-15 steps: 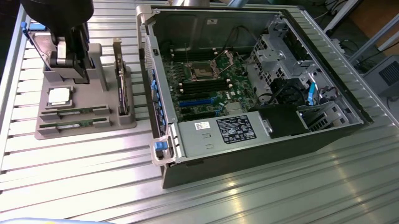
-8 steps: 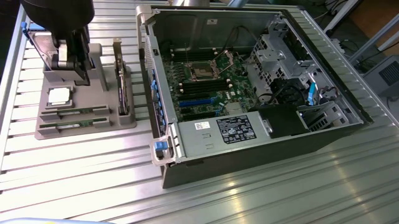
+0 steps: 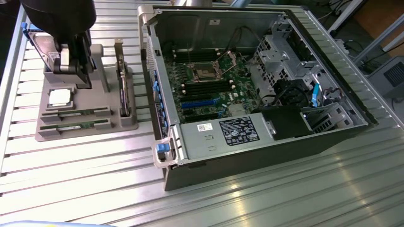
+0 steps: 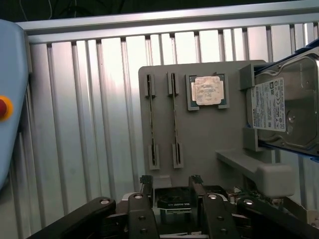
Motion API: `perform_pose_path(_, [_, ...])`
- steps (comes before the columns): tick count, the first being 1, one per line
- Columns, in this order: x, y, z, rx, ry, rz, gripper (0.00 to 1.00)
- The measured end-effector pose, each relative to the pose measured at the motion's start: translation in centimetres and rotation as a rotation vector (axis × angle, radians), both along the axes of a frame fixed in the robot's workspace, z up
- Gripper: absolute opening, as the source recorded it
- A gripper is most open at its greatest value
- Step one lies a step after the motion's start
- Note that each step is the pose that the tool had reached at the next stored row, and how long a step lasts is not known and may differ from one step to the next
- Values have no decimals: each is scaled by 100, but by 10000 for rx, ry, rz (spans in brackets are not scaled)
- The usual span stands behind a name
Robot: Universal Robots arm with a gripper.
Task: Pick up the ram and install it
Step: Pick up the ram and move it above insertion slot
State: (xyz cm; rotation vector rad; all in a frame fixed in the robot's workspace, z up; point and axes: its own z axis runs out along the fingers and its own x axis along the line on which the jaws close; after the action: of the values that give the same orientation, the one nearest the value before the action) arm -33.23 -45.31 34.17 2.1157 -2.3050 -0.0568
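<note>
Two ram sticks, thin green boards, lie in slots of the grey holder (image 3: 94, 130) at its near end: one ram stick (image 3: 74, 114) and a second (image 3: 74, 126). In the wrist view they stand edge-on as ram stick (image 4: 151, 122) and ram stick (image 4: 175, 122). My gripper (image 3: 79, 81) hangs above the holder, over its edge and close to the ram. Its fingers (image 4: 146, 183) are open with nothing between them, and the gripper (image 4: 170, 185) is above the holder's edge near the dark expansion card (image 4: 174, 203).
The holder also carries a silver processor (image 4: 208, 91), a hard drive (image 4: 286, 107) and the upright expansion card (image 3: 123, 90). An open computer case (image 3: 189, 156) lies at the exterior view's right, with the motherboard's black memory slots (image 3: 200, 87). A pale blue unit with a red button (image 4: 3, 107) stands beside the ribbed table.
</note>
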Motion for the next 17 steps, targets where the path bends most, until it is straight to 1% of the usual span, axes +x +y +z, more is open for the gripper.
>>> perform_pose_path(10, [-11, 0, -87, -1, 1, 0, 42])
perform_pose_path(17, [-41, 1, -144, 1, -1, -1, 42])
